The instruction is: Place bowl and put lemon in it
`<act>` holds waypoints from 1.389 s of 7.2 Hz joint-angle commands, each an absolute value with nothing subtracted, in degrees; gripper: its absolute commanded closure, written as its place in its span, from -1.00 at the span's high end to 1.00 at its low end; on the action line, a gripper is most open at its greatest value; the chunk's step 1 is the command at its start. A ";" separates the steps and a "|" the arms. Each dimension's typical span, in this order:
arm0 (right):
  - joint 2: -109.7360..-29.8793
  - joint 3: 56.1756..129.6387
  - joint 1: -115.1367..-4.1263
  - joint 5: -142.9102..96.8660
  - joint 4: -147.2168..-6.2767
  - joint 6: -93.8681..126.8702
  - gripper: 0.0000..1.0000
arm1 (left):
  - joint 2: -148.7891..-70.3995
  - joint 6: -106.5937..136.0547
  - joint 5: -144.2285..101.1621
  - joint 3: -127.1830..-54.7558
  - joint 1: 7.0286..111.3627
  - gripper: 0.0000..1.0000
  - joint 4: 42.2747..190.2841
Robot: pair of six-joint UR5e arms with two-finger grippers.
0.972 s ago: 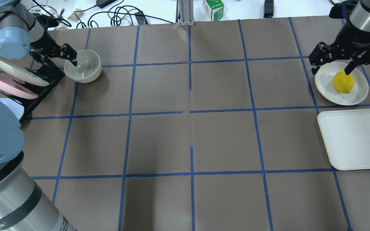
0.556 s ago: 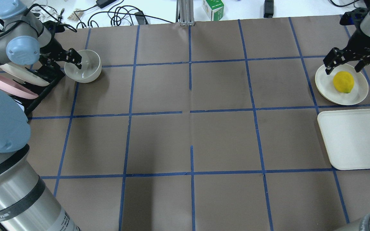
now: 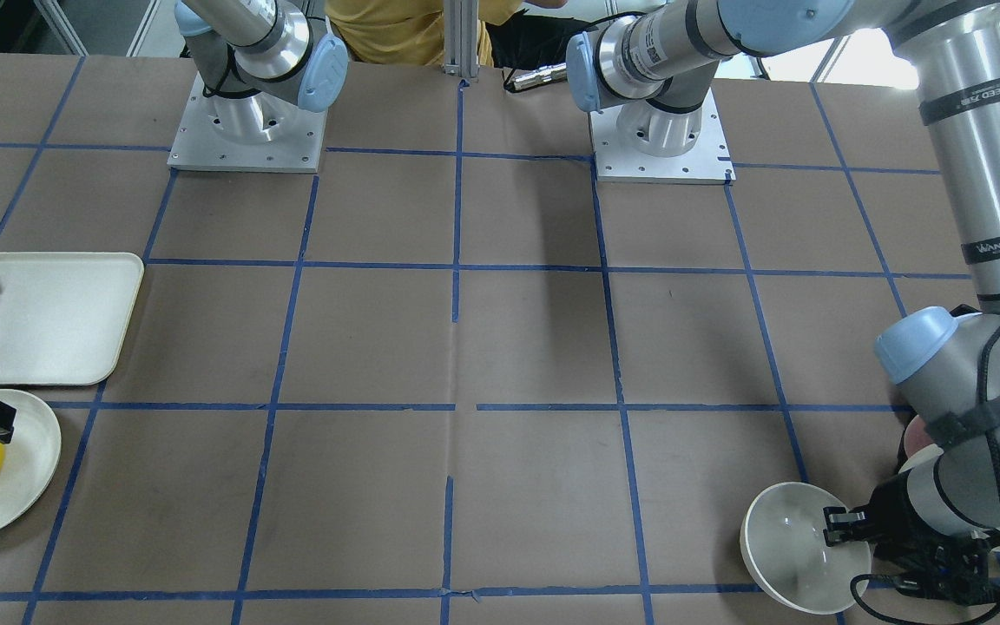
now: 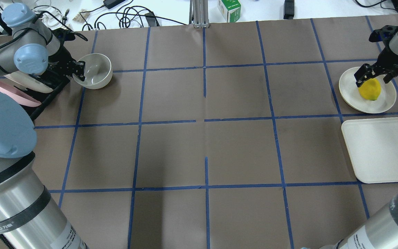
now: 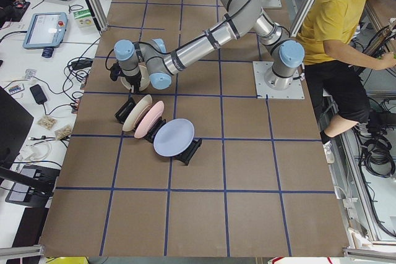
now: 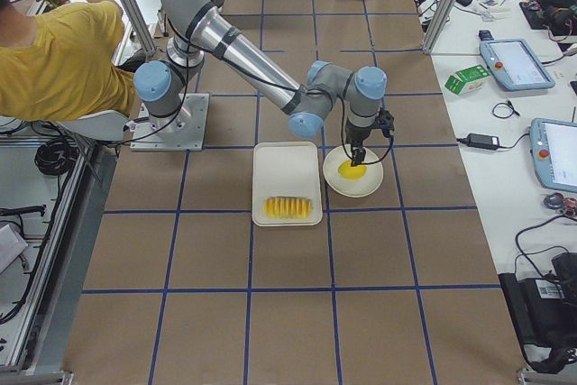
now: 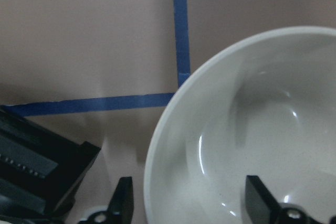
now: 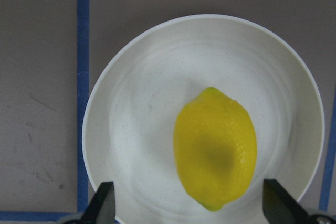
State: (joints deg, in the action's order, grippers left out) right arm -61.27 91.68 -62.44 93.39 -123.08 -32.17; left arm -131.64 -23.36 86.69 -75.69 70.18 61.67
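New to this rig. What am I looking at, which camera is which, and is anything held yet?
Two robot arms bolted to a taped table, each ending in a two-finger gripper. Six cameras: one across the table facing the robot, one over its shoulders, one at each table end, one on each wrist. The left gripper is closing with the wall of the off-white bowl between its fingers, beside a rack of plates. The right gripper is open above the lemon, which lies on a white plate. Next to that is a white tray with sliced yellow ridged food. Nothing is gripped yet. A person in a yellow shirt is by the robot's base.
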 commanded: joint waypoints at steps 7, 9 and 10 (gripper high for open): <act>-56.95 91.32 -62.31 95.35 -126.30 -35.77 1.00 | -125.34 -20.14 86.57 -75.32 74.96 -1.00 72.41; -58.18 92.19 -62.31 96.33 -126.56 -35.94 1.00 | -122.97 -15.86 81.60 -78.12 79.50 -1.00 73.12; -57.66 92.20 -62.31 96.07 -126.65 -35.77 1.00 | -122.00 -10.43 81.04 -79.44 83.46 -1.00 72.95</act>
